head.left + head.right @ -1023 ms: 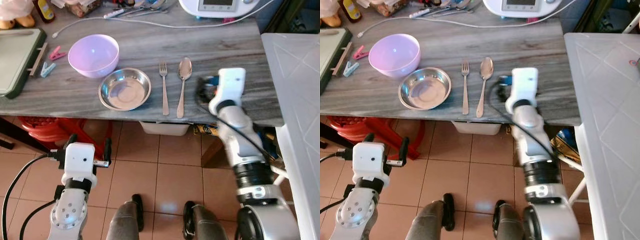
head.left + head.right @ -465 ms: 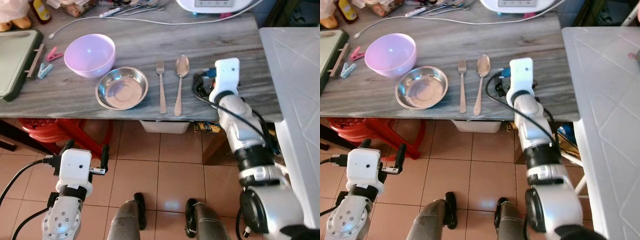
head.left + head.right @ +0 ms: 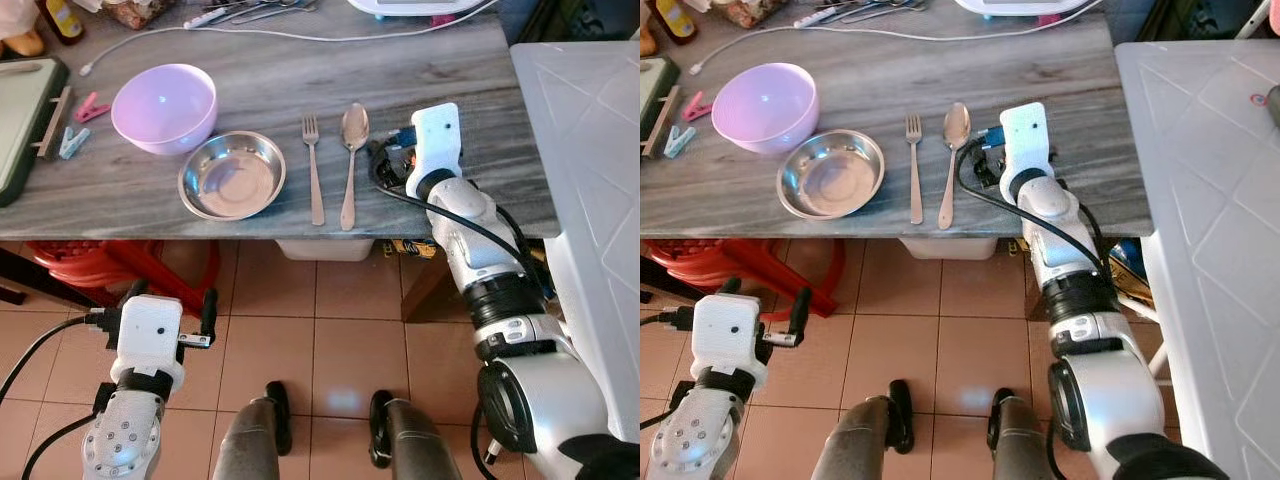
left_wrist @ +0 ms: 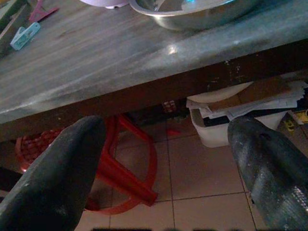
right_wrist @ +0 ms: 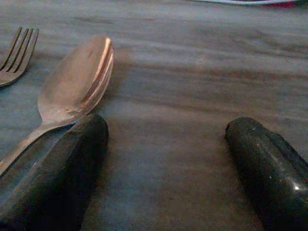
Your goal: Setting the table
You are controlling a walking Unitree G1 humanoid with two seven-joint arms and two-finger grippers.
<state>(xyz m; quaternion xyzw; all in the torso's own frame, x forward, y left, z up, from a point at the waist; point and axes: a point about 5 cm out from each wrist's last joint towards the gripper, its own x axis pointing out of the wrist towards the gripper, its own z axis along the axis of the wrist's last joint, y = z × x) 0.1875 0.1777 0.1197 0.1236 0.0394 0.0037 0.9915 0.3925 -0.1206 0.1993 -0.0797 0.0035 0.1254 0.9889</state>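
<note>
I have the right gripper [image 5: 166, 159] low over the grey wood-grain table [image 3: 480, 80], just right of the spoon [image 3: 350, 160], its fingers [image 5: 57, 178] spread with nothing between them. The fork [image 3: 312, 168] lies parallel on the spoon's other side, then the steel dish [image 3: 232, 176], with the pink bowl [image 3: 163, 105] touching or nearly touching the dish's far rim. My left gripper [image 4: 166, 168] hangs open below the table edge, above a red stool [image 4: 122, 168], as far as the dim wrist view lets me judge.
</note>
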